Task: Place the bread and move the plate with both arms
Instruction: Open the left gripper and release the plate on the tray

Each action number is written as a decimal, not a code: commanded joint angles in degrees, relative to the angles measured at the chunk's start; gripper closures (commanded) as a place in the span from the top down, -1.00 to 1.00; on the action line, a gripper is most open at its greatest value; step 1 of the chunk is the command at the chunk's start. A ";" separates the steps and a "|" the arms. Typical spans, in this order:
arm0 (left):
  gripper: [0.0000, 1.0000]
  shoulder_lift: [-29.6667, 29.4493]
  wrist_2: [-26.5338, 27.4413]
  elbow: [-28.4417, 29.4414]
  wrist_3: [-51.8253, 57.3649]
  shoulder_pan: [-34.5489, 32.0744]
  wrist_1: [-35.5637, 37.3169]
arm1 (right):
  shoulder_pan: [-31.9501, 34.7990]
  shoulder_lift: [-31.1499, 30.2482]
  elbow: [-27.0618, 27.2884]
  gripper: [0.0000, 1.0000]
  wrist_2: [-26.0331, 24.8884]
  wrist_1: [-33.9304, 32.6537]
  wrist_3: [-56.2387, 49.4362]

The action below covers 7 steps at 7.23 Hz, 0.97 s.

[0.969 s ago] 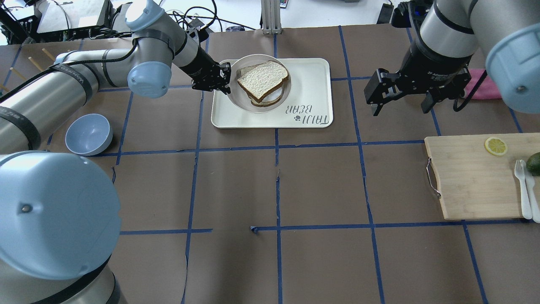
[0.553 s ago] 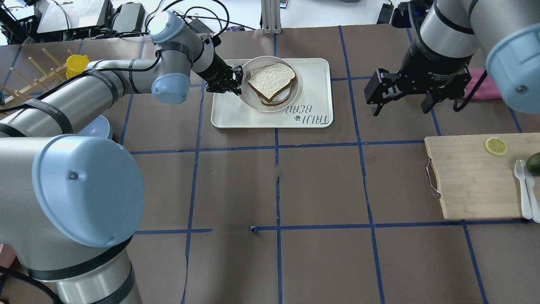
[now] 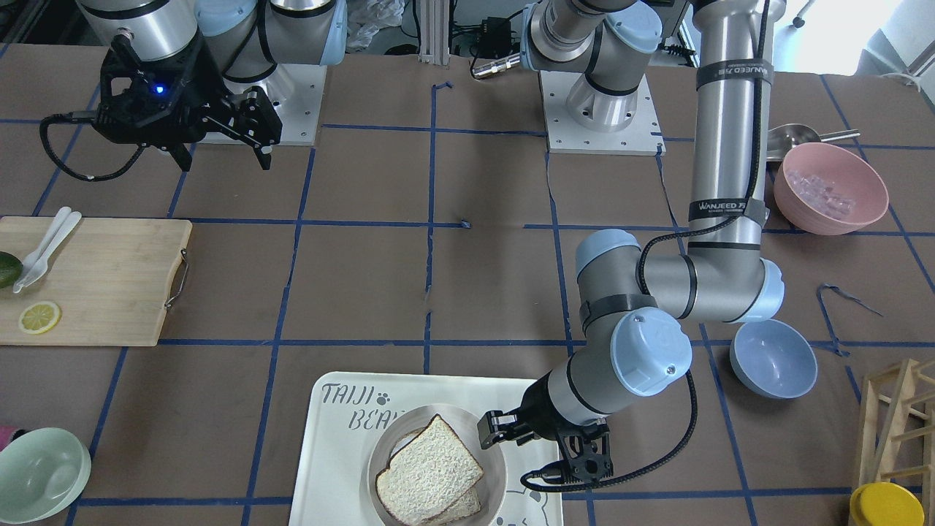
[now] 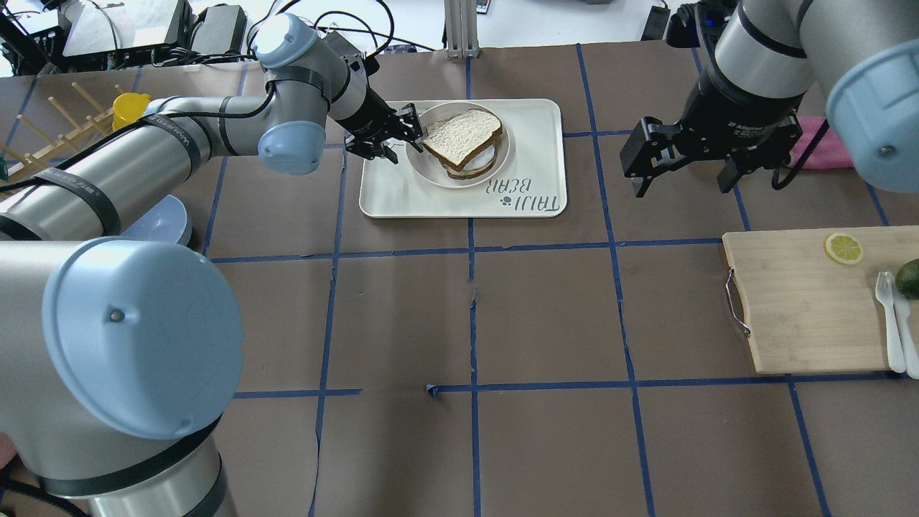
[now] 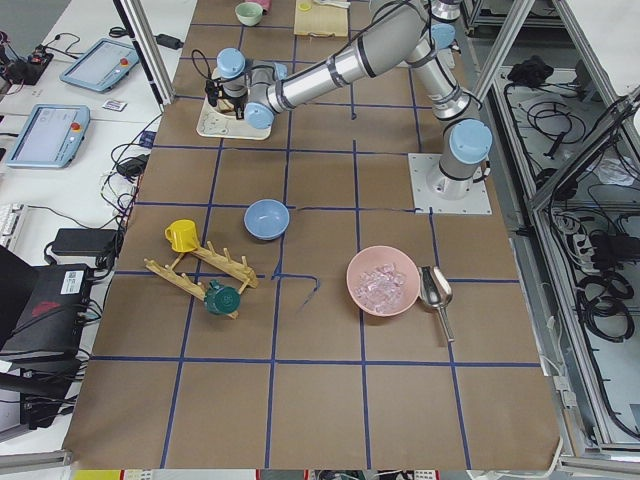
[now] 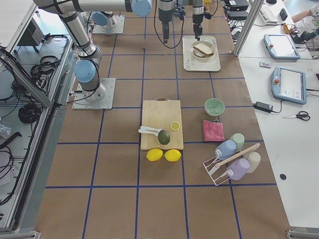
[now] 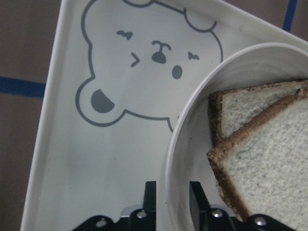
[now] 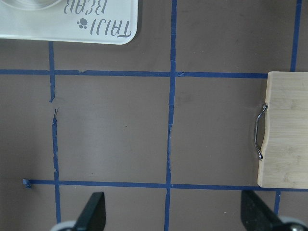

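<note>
Done placing bread point(image 4: 463, 135) on plate point(image 4: 420, 159), upper centre: plate move judged done too. Releasing rim with fingers of left gripper point(image 7: 171, 192); right gripper point(image 4: 680, 188) fingers wide, empty, upper right.

- Bread point(image 3: 427, 471) atop a second slice, inside plate point(image 3: 497, 482), on tray point(image 3: 336, 438).
- Left gripper point(image 3: 491, 435) at plate's rim, on view's right side.
- Right gripper point(image 3: 223, 155) spread wide, up over brown table, top left.
- Cutting board point(image 3: 102, 285) with lemon slice point(image 3: 39, 317), at left edge.
</note>
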 commanded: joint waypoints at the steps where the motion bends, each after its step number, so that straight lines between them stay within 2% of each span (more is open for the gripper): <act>1: 1.00 12.43 1.78 -6.37 0.11 -0.48 -7.82 | 0.00 -0.05 0.00 1.00 0.04 0.00 -0.07; 2: 1.00 18.93 4.41 -10.15 0.11 -0.65 -9.59 | 0.00 -0.05 0.00 1.00 0.04 0.00 -0.07; 3: 1.00 24.74 4.52 -13.06 0.02 -1.00 -13.00 | 0.00 -0.05 0.00 1.00 0.04 0.00 -0.16; 4: 1.00 30.11 6.09 -13.35 0.02 -1.44 -19.48 | 0.00 0.04 0.00 1.00 -0.05 0.09 -0.16; 5: 1.00 34.08 12.54 -13.18 1.94 -1.71 -28.50 | 0.00 0.04 0.00 1.00 0.04 0.00 -0.16; 6: 1.00 37.16 16.35 -12.05 6.66 -2.58 -32.60 | -0.09 0.12 0.00 1.00 -0.14 0.17 -0.24; 7: 1.00 38.67 16.56 -9.95 8.18 -2.59 -33.68 | -0.09 0.21 0.00 1.00 -0.14 0.09 -0.16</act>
